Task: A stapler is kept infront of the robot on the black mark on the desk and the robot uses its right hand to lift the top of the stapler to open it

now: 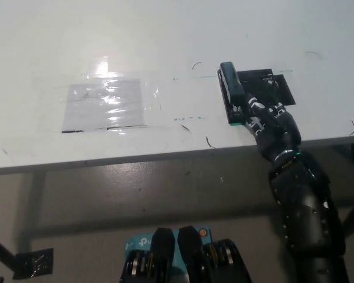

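The black stapler (231,88) lies lengthwise on the white desk (165,47), at the left edge of the black mark (275,88). Its dark top arm (230,78) looks short and raised above the greenish-edged base (234,118). My black right hand (264,117) sits at the stapler's near end, by the desk's front edge, and leaves most of that end in view. Whether it touches the stapler is hidden by the hand's back. The left hand is out of the picture.
A taped clear plastic sheet (103,105) shines on the desk to the left. The desk's front edge (135,158) crosses the picture, with grey floor (165,194) below it. A small dark bracket (32,262) lies on the floor at the lower left.
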### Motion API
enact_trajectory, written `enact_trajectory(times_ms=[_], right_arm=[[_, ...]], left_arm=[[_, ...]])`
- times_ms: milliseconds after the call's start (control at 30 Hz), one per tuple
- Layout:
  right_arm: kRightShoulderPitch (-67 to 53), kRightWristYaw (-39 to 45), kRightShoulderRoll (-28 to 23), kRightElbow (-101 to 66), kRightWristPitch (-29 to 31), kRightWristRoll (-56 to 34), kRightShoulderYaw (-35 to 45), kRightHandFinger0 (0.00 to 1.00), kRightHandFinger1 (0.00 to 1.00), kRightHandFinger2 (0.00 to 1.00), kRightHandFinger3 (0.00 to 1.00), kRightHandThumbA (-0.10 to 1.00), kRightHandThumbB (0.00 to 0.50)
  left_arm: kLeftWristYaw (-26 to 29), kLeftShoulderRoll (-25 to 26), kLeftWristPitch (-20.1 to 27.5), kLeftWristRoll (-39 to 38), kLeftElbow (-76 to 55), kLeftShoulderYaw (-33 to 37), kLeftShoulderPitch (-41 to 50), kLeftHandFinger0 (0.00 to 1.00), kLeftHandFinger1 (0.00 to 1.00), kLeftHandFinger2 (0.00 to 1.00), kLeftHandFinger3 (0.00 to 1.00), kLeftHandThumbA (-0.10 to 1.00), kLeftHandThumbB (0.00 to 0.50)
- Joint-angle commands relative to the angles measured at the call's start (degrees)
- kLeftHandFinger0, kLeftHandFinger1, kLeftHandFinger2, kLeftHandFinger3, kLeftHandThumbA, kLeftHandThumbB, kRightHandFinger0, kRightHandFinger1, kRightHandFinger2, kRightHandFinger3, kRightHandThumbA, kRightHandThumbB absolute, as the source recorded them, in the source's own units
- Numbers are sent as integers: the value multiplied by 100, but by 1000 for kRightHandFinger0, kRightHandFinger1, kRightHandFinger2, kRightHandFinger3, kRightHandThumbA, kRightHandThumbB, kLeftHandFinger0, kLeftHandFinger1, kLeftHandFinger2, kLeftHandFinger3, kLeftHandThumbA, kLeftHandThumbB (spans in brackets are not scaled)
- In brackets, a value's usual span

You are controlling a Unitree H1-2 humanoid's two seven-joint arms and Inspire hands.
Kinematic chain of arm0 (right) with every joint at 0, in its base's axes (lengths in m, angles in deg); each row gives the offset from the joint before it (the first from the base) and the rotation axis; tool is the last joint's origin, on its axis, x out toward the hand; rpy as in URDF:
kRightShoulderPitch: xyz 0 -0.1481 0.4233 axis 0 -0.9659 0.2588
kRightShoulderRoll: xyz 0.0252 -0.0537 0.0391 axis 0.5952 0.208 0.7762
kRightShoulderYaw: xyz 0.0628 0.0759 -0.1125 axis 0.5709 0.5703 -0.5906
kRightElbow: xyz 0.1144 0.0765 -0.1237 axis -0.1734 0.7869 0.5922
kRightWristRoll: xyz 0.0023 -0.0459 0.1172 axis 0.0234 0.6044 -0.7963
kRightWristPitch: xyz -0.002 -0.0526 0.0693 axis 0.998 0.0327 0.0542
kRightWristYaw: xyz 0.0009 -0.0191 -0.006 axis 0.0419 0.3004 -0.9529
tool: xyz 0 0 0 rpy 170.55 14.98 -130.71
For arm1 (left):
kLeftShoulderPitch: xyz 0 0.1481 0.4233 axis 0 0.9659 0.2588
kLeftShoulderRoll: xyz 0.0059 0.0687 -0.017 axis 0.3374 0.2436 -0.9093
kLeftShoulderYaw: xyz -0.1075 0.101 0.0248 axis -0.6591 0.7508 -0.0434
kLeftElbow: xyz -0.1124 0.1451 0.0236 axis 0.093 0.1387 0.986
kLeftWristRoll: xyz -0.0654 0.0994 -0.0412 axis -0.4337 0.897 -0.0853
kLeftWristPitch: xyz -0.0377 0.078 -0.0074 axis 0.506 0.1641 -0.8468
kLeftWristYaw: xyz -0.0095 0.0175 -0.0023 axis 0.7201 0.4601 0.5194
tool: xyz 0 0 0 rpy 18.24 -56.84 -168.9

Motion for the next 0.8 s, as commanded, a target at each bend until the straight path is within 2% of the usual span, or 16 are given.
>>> enact_trajectory(times_ms=[0,33,100,233,400,467,567,667,700,767], right_arm=[[116,-523,-216,-854,-461,-1284,-458,709,804,908,1000,809,0],[80,-586,-291,-939,-461,-1392,-488,711,806,909,1000,809,0],[-161,-521,-594,-1420,-461,-1659,-409,803,897,998,1000,845,0],[-501,-481,-1058,-2064,-461,-1802,-320,745,835,945,1000,877,0],[-1128,-561,-1471,-2894,-461,-1805,-78,753,797,891,1000,820,0],[-1537,-497,-1595,-3192,-461,-1492,114,717,760,848,999,722,0],[-2041,-116,-1730,-3266,-393,-791,324,710,764,846,1000,696,0],[-2328,18,-1754,-3091,-146,-236,378,668,747,820,962,612,0],[-2478,184,-1798,-2846,171,295,276,650,716,782,925,576,2],[-2556,358,-1837,-2512,512,753,183,610,674,741,905,595,0]], left_arm=[[61,115,60,-65,-250,-102,1,268,430,567,724,889,0],[59,121,38,-69,-239,-102,-5,268,431,567,725,889,0],[46,126,-19,-90,-292,-101,16,280,446,591,723,894,0],[31,187,-34,-112,-276,-145,-23,276,450,610,731,885,0],[11,249,93,-50,-184,-149,-30,279,449,599,741,900,0],[28,254,23,-91,-256,-181,-26,278,451,609,747,902,0],[52,254,-29,-74,-280,-185,-40,321,480,618,736,888,0],[43,238,-45,-113,-278,-190,-73,311,465,589,737,881,0],[37,243,-17,-82,-285,-175,-76,307,462,579,723,889,0],[72,235,-66,-54,-316,-177,-80,302,457,573,719,891,0]])
